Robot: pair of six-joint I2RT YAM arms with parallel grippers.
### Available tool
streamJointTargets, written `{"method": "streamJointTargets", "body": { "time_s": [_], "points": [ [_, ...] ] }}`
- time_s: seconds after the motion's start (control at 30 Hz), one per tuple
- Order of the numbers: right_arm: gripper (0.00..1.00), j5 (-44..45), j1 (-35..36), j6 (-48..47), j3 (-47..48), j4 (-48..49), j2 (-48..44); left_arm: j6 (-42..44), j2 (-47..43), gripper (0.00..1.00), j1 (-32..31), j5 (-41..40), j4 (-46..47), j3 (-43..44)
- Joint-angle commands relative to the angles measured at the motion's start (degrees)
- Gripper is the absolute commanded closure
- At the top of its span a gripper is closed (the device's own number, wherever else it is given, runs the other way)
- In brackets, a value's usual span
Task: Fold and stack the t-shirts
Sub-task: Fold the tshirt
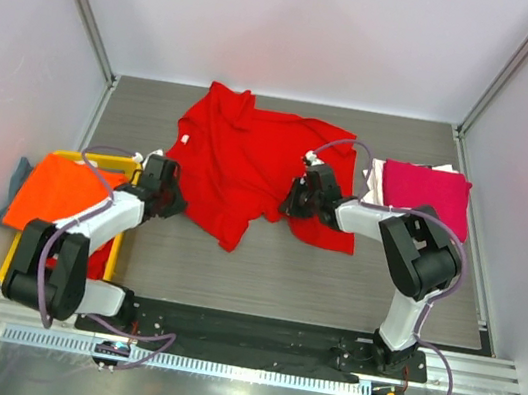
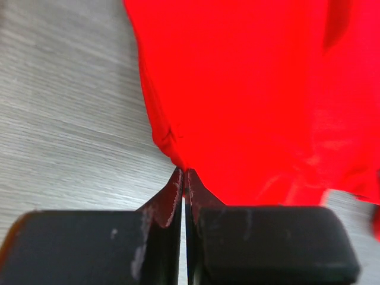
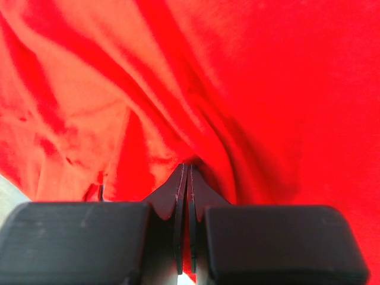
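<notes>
A bright red t-shirt (image 1: pixel 240 158) lies crumpled across the middle of the grey table. My left gripper (image 1: pixel 173 205) is shut on its left edge; the left wrist view shows the red shirt (image 2: pixel 249 95) pinched at the fingertips (image 2: pixel 177 184). My right gripper (image 1: pixel 291 202) is shut on a fold of the same shirt near its right side; red cloth (image 3: pixel 196 89) fills the right wrist view. A folded magenta-pink shirt (image 1: pixel 430 191) lies on a white one (image 1: pixel 377 176) at the right. An orange shirt (image 1: pixel 64 191) lies in the crate.
A yellow plastic crate (image 1: pixel 10 262) stands at the table's left edge, holding the orange shirt and a red one (image 1: pixel 102 257). A grey cloth (image 1: pixel 20 175) hangs off its far left side. White walls enclose the table on three sides.
</notes>
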Motion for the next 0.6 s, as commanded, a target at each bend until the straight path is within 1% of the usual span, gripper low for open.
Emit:
{"method": "streamJointTargets", "body": {
  "time_s": [0.0,0.2,0.27,0.3,0.33,0.4,0.5,0.53,0.57],
  "points": [
    [0.91,-2.1,0.97,-0.84,-0.57,-0.46,-0.04,-0.17,-5.46,1.0,0.06,1.99,-2.85,3.74],
    [0.91,-2.63,0.97,-0.49,-1.63,0.86,-1.18,-0.44,-13.28,1.0,0.14,2.69,-9.17,6.37],
    [0.91,-3.33,0.97,-0.31,-1.71,1.21,-1.18,-0.44,-13.91,1.0,0.06,3.74,-10.93,7.87],
    [0.91,-3.33,0.97,-0.22,-1.8,1.39,-1.18,-0.35,-13.73,1.0,0.06,4.01,-11.55,10.23],
    [0.91,-3.33,1.05,-0.14,-1.8,1.48,-1.18,0.0,-12.69,1.0,0.06,7.06,-11.99,11.29],
    [0.91,-2.81,0.97,0.21,-2.15,2.0,-1.53,0.53,-10.41,1.0,0.14,8.22,-11.73,14.98],
    [0.91,-2.89,0.97,0.22,-2.24,2.88,-1.19,-0.61,-3.03,1.0,0.85,12.0,-11.21,22.18],
    [0.91,-2.98,0.97,0.3,-2.07,2.71,-1.01,-1.05,1.78,1.0,0.85,12.79,-11.12,24.29],
    [0.91,-2.98,1.05,0.22,-1.98,2.62,-0.83,-2.62,4.26,1.0,0.85,13.06,-10.85,28.58]
  ]
}}
